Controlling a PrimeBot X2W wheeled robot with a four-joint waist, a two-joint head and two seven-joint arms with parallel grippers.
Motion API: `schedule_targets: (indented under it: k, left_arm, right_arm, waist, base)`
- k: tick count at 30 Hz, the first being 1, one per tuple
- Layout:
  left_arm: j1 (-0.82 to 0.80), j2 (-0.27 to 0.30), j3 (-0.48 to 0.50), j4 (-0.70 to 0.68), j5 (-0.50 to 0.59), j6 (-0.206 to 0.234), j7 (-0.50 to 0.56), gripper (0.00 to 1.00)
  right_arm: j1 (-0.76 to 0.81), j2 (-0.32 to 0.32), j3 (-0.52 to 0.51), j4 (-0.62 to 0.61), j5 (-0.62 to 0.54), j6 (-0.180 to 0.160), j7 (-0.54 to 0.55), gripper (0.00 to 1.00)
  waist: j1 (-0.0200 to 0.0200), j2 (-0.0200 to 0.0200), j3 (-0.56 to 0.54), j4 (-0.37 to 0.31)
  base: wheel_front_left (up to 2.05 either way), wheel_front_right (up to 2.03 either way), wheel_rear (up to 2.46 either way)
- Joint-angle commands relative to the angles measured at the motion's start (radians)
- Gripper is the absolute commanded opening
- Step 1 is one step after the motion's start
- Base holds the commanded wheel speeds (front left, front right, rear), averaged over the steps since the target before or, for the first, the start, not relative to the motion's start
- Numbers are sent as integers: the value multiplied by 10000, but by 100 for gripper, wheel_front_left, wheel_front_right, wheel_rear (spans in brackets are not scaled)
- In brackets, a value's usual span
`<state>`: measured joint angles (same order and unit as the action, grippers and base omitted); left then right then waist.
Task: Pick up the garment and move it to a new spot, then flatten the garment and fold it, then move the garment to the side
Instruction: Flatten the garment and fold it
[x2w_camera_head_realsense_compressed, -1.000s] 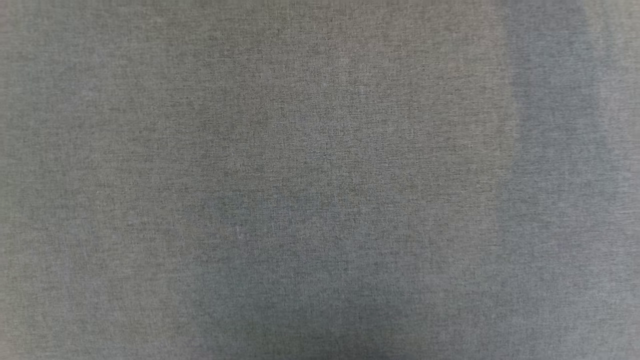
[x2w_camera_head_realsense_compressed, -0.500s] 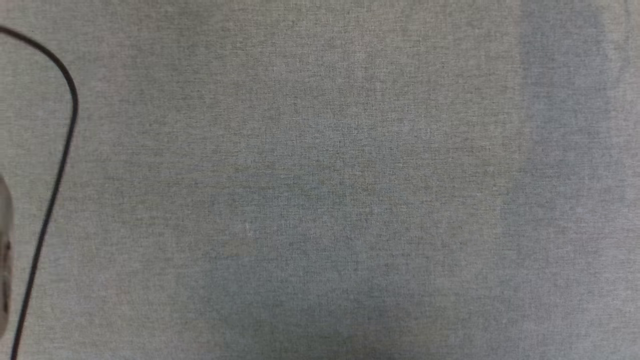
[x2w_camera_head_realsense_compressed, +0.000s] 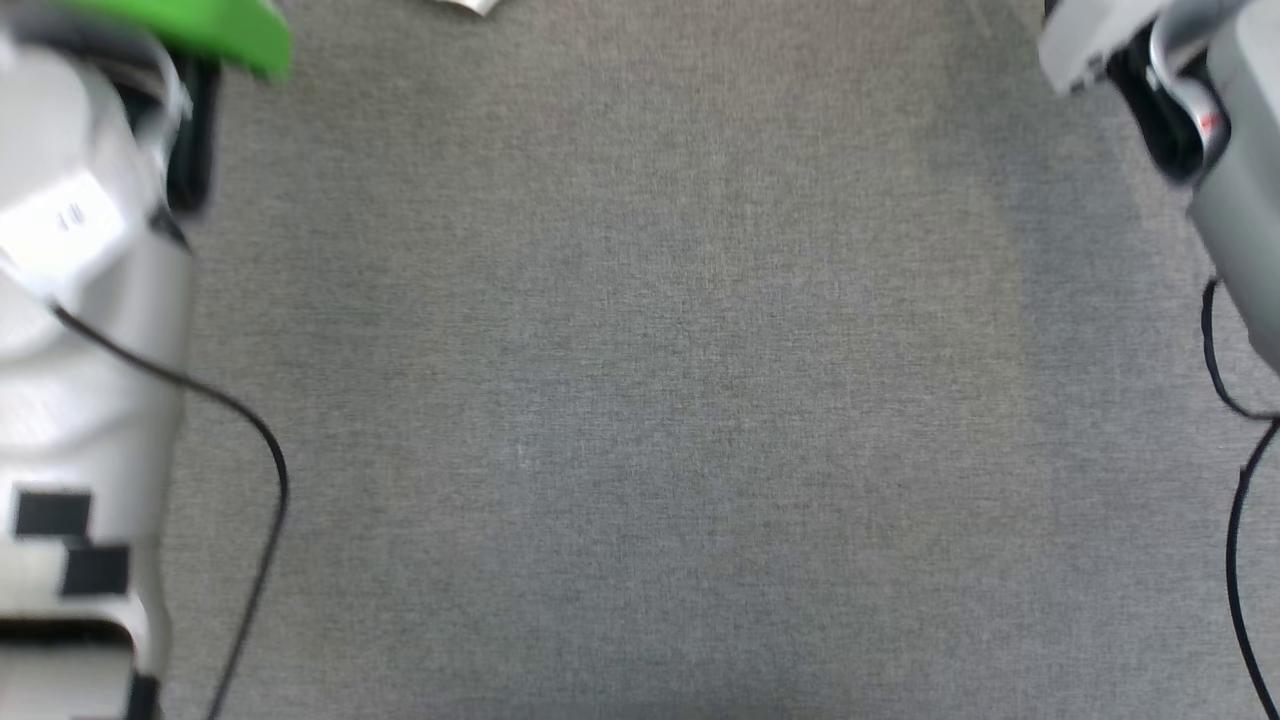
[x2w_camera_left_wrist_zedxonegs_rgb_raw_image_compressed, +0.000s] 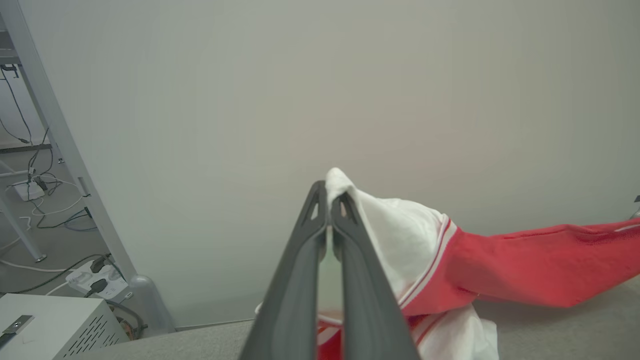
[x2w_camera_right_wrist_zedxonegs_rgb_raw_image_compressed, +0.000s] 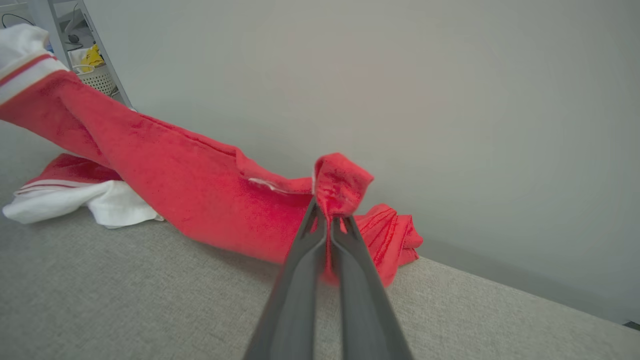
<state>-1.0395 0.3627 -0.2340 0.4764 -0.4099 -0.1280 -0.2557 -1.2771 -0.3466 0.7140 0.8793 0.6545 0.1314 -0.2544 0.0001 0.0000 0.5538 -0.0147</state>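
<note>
Red cloth with white sleeves: the garment (x2w_camera_right_wrist_zedxonegs_rgb_raw_image_compressed: 200, 195) hangs stretched between my two grippers. Its lower folds lie on the grey fabric surface (x2w_camera_right_wrist_zedxonegs_rgb_raw_image_compressed: 125, 300) along the far edge, close to a pale wall (x2w_camera_right_wrist_zedxonegs_rgb_raw_image_compressed: 400, 75). The left gripper (x2w_camera_left_wrist_zedxonegs_rgb_raw_image_compressed: 328, 200) is clenched, fingers pressed together on the tip of a white sleeve that pokes up just past them. Striped trim sits just right of that, and the red body runs off to the right. The right gripper (x2w_camera_right_wrist_zedxonegs_rgb_raw_image_compressed: 327, 220) is clenched as well, pinching a bunched fold of red fabric, with more red crumpled on the surface just beyond it. A second patch of white lies flat on the surface under the raised span, toward the left end. From the head I see grey weave in the middle, the pale left arm (x2w_camera_head_realsense_compressed: 80, 350) down the left side, the right arm (x2w_camera_head_realsense_compressed: 1240, 180) at upper right, and a green blur (x2w_camera_head_realsense_compressed: 200, 30) at upper left. Off the surface's left end, a power strip (x2w_camera_left_wrist_zedxonegs_rgb_raw_image_compressed: 95, 280) lies on the floor.
</note>
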Motion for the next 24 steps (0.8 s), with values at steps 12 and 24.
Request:
schedule_targets:
  k: [12, 24]
  left_arm:
    - [5503, -458, 809, -2151, 505, -26, -60, 0]
    - [9832, -949, 943, -2929, 360, -5, -60, 0]
  right_arm:
    - [3490, -1561, 1069, -1824, 921, -7, -73, 0]
    - [7077, -2877, 1142, -3342, 1602, -7, -73, 0]
  waist:
    - [-1, 0, -2624, 363]
    - [-1, 0, -4236, 308]
  base:
    - [0, 0, 0]
    - [0, 0, 0]
